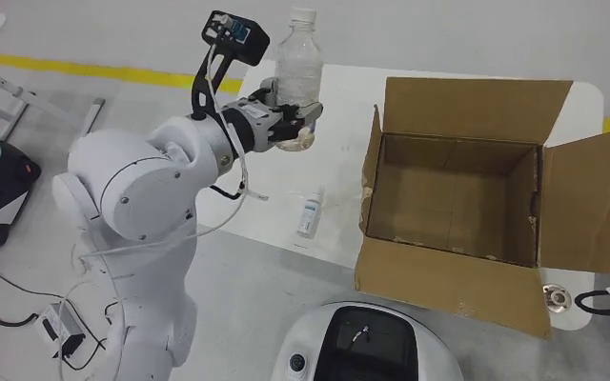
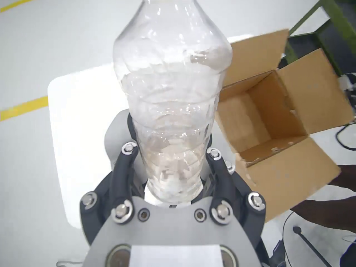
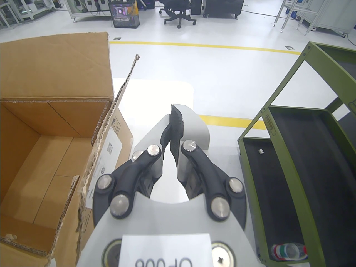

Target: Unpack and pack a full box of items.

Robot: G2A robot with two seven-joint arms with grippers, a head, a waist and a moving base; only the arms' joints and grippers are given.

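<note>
- The left gripper (image 2: 171, 157) is clamped around the base of a clear plastic bottle (image 1: 299, 57), held above the white table (image 1: 345, 107), apart from the cardboard box (image 1: 448, 281).
- The box stands on the table, flaps open.
- A small white bottle (image 1: 309, 211) lies on the table near the box's outer wall.
- The right gripper (image 3: 173, 137), fingers pressed together with nothing between them, sits just outside the box's labelled wall.

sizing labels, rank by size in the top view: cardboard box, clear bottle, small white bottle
cardboard box
clear bottle, held nearer the camera in the left pincer, so it looks enlarged
small white bottle
</note>
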